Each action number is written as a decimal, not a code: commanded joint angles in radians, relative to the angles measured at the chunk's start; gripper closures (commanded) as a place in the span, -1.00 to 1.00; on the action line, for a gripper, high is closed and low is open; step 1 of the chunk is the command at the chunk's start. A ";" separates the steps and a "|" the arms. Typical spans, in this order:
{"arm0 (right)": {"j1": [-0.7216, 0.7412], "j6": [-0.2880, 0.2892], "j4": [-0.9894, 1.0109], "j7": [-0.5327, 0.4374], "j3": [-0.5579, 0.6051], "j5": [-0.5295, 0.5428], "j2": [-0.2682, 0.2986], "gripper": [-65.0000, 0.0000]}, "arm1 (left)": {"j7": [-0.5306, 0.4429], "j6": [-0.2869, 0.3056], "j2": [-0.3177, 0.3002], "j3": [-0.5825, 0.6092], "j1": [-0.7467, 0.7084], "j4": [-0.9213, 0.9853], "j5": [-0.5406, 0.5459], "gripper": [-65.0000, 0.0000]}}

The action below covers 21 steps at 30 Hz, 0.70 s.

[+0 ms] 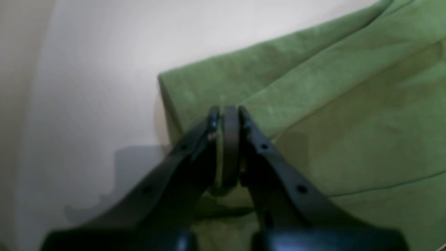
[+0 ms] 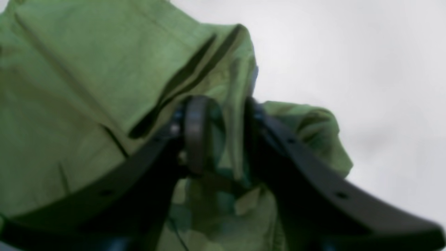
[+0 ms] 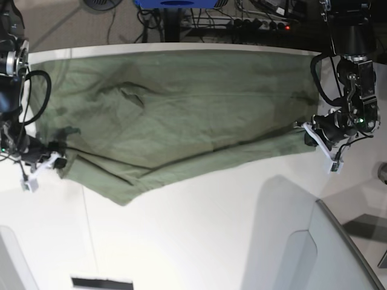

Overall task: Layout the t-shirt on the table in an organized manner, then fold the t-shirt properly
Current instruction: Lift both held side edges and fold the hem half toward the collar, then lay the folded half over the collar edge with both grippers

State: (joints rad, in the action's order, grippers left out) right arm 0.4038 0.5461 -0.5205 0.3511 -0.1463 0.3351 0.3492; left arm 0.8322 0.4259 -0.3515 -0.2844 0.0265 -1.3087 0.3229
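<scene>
The olive-green t-shirt [image 3: 181,109] lies spread wide across the far half of the white table [image 3: 211,229], with a creased fold running along its near edge. At the shirt's right edge in the base view, my left gripper [image 3: 305,128] is shut on the cloth. The left wrist view shows its fingers pressed together [image 1: 228,111] on a lifted corner of the t-shirt [image 1: 331,104]. My right gripper [image 3: 59,151] is at the shirt's left near corner. In the right wrist view its jaws [image 2: 223,108] stand apart, with a bunched fold of the t-shirt [image 2: 87,87] upright between them.
A grey angled panel [image 3: 338,254] rises at the near right, and another [image 3: 9,260] at the near left. A black strip [image 3: 101,282] lies at the front edge. Cables and equipment [image 3: 242,18] sit beyond the table's far edge.
</scene>
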 commanded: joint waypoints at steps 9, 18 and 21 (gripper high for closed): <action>0.039 -0.001 -0.152 0.104 -0.020 0.002 0.029 0.32 | -0.015 0.001 -0.019 -0.003 0.014 -0.018 0.009 1.00; 0.198 -0.057 -0.057 0.210 -0.019 -0.163 0.017 0.32 | -0.017 0.001 -0.019 -0.003 0.016 -0.018 0.009 1.00; 0.223 -0.059 -0.043 0.225 -0.025 -0.262 -0.020 0.32 | -0.017 0.001 -0.019 -0.003 0.014 -0.018 0.009 1.00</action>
State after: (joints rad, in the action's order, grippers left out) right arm 0.5919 0.4831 -0.5529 0.5858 -0.1673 0.0639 0.3187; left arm 0.8307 0.4259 -0.3527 -0.2844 0.0277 -1.3087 0.3222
